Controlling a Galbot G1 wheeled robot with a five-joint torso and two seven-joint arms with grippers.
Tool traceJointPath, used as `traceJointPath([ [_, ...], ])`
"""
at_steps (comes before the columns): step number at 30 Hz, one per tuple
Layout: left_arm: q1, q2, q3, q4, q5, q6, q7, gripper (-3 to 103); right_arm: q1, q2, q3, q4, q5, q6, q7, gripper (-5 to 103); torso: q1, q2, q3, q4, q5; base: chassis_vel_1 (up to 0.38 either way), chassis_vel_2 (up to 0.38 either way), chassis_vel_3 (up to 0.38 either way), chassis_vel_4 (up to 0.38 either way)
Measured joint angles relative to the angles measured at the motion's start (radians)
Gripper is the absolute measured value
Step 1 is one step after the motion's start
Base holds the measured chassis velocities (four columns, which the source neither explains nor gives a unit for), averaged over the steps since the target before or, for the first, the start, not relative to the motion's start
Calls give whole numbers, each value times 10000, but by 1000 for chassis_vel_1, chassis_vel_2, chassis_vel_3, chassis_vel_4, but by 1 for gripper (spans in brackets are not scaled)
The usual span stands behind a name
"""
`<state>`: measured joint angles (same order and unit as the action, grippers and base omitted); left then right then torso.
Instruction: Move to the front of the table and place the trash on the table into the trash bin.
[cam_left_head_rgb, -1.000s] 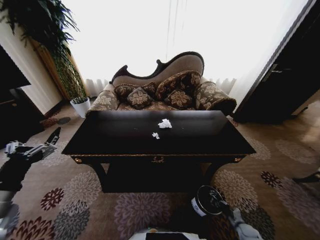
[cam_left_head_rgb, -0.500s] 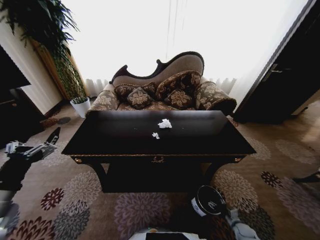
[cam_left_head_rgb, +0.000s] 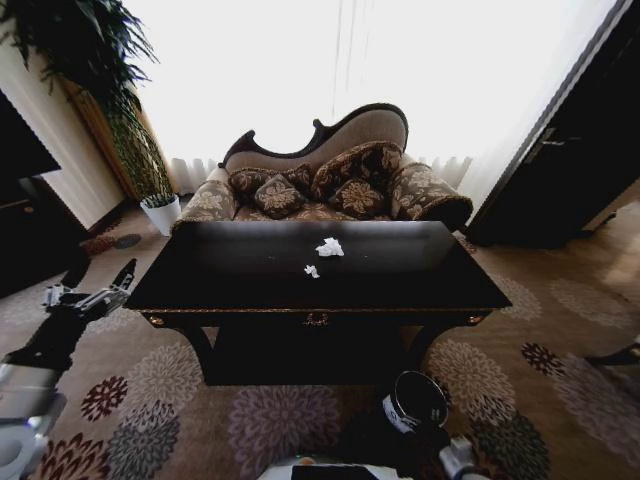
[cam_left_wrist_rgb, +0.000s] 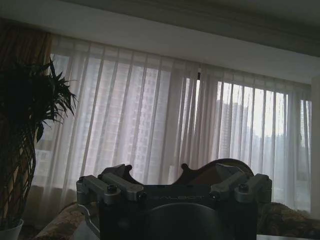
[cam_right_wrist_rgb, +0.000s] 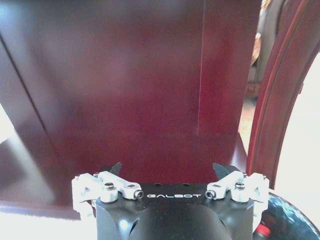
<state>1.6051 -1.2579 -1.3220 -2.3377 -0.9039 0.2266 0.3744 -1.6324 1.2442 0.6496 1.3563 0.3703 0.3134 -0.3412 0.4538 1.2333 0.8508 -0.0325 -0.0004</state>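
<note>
Worktop (cam_left_head_rgb: 400, 275): robot stands before it. Trash: two paper scraps (cam_left_head_rgb: 329, 247) lie mid-surface, uncollected. Bin (cam_left_head_rgb: 416, 400): on carpet beneath front edge. Left gripper (cam_left_head_rgb: 97, 296): fingers spread, empty, beside left end. Right gripper (cam_right_wrist_rgb: 170, 172): fingers released, empty, low.

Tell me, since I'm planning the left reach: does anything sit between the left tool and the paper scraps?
Nothing visible does. The left tool hovers off the table's left end; only bare tabletop separates it from the paper scraps.
</note>
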Motion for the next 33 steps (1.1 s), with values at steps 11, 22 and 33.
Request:
traceJointPath([
  [11, -250, 384, 70, 341, -84, -15, 0, 100, -1724, 894, 1092, 3476, 818, -493, 501, 100, 0, 0, 0, -1, -1, 0, 0, 0, 0],
  [22, -162, 38, 1, 206, 69, -64, -59, 100, -2350, 868, 2056, 6093, 1709, -870, 56, 100, 0, 0, 0, 2, 2, 0, 0, 0, 0],
  [33, 21, -84, -79, 154, 244, -83, -88, 100, -1984, 309, 3465, 8130, 4001, -2211, 150, 100, 0, 0, 0, 2, 2, 0, 0, 0, 0],
])
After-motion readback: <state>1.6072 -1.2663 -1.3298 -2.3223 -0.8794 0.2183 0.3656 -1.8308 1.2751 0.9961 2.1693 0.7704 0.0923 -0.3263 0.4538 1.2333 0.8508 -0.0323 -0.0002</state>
